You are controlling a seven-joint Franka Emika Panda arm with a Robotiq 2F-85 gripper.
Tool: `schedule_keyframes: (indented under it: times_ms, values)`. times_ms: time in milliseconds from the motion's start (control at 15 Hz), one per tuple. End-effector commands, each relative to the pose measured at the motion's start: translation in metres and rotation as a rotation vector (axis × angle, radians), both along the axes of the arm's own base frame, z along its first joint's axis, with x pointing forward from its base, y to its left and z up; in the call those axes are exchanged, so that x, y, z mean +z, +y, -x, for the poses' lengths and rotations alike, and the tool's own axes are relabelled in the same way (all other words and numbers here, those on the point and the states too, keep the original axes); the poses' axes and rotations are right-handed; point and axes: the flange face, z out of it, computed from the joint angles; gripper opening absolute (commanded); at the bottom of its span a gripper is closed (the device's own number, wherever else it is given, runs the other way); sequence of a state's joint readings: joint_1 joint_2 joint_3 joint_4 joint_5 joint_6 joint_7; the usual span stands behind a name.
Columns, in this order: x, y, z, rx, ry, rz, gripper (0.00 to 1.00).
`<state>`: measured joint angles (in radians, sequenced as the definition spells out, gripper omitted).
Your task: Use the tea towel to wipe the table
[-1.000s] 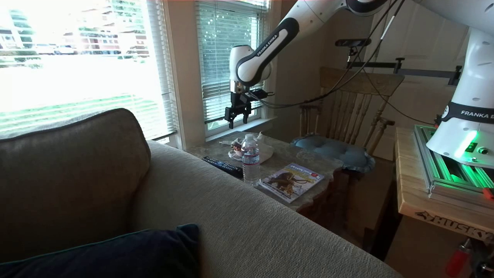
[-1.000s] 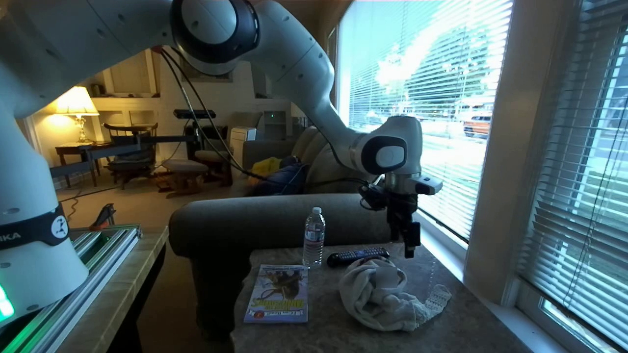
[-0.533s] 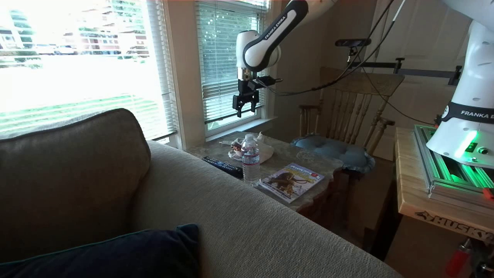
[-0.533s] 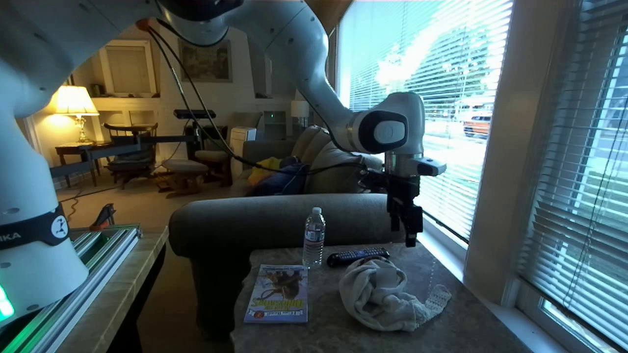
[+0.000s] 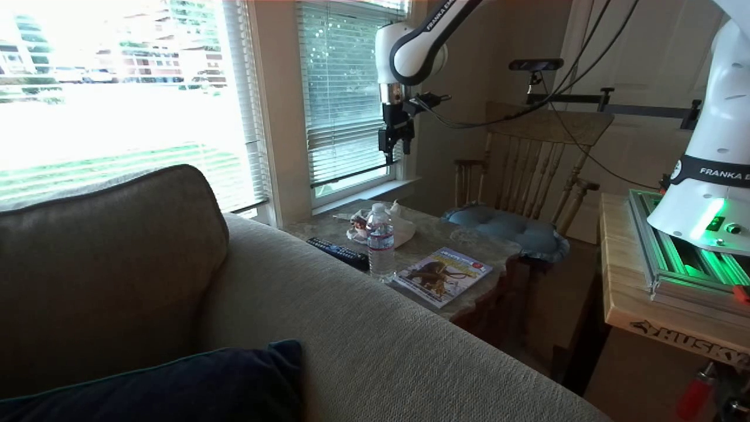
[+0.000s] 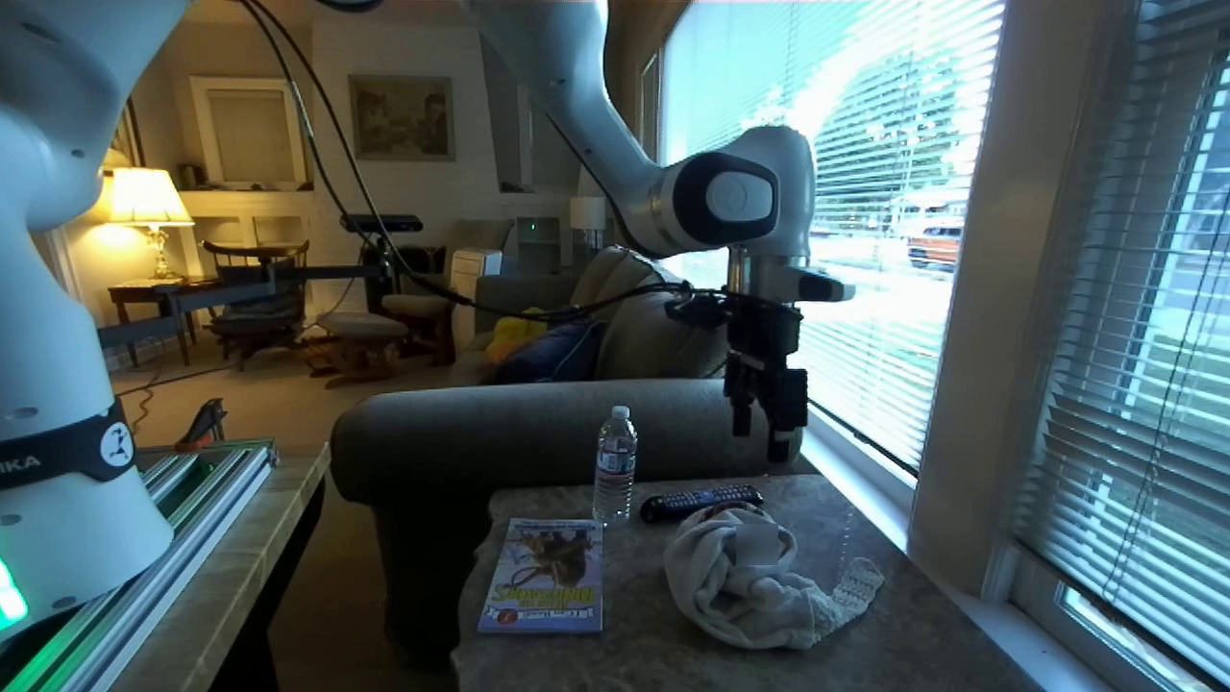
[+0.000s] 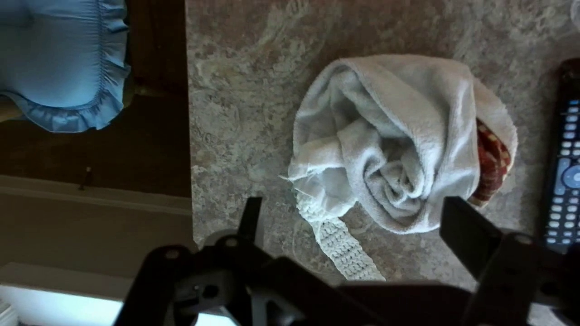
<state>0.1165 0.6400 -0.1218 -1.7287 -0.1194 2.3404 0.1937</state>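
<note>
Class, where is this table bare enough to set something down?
Bare: between the tea towel and the table edge facing the blue cushion; also between tea towel and magazine. Crowded: around the bottle, with remote and magazine close.

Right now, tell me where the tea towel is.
In the wrist view, the tea towel lies crumpled on the table, right of centre, with the remote beyond its right edge.

My white arm (image 6: 575, 96) has a black FRANKA strip (image 5: 442, 26); above my black gripper (image 5: 398, 155), a silver collar (image 6: 767, 277); beside that gripper, dark cables (image 5: 469, 125).
</note>
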Motion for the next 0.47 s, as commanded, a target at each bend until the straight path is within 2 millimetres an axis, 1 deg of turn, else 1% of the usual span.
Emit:
schedule_keyframes:
  times_ms: [0,267,333,400]
  values:
    - [0.021,-0.007,0.037,0.055,0.041,0.012,1.00]
    - [0.028,-0.012,0.058,0.016,0.048,0.004,1.00]
    - [0.020,-0.012,0.038,0.017,0.038,0.003,1.00]
    - [0.022,-0.013,0.043,0.015,0.043,0.001,1.00]
